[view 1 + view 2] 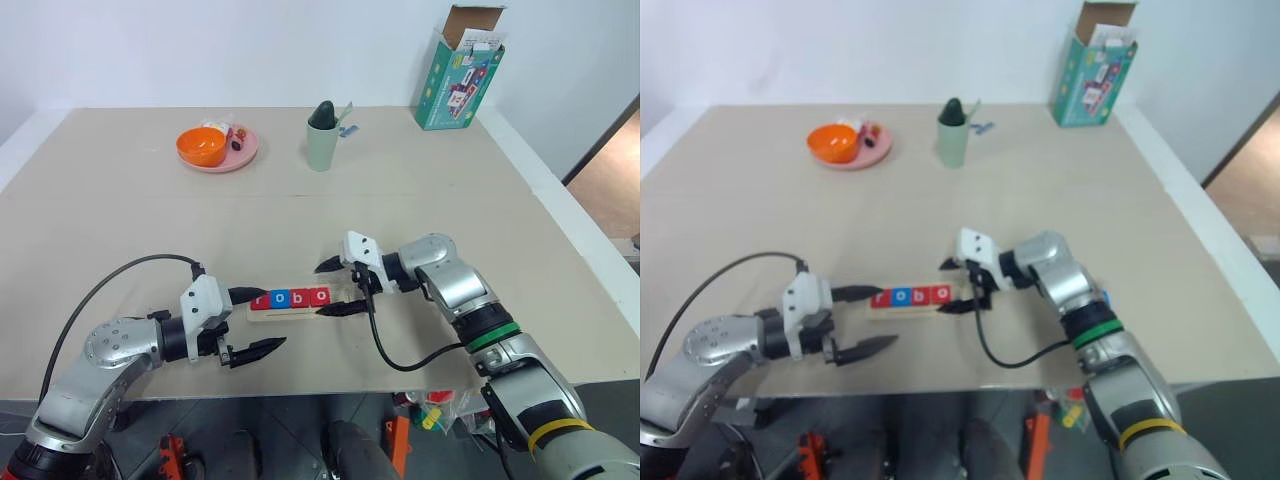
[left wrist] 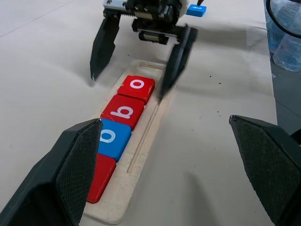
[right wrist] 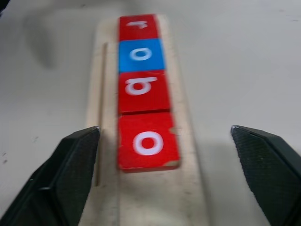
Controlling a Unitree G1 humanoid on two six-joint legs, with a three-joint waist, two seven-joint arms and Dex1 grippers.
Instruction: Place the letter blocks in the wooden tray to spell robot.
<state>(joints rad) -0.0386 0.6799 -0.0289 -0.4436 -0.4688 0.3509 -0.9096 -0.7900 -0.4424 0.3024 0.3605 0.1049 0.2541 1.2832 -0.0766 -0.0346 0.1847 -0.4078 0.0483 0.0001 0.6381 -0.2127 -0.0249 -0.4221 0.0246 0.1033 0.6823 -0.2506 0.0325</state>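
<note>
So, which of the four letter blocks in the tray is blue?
The first "o" block, second in the row, between the red "r" and the red "b". The other three are red.

A lab-like test room: bare beige table, plain white walls, toy props, orange tools underneath.

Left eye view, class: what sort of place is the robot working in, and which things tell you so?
Probably a lab or test room: a large bare table against plain white walls, staged props such as a pink plate and green box, and a spelling puzzle in a wooden tray.
</note>
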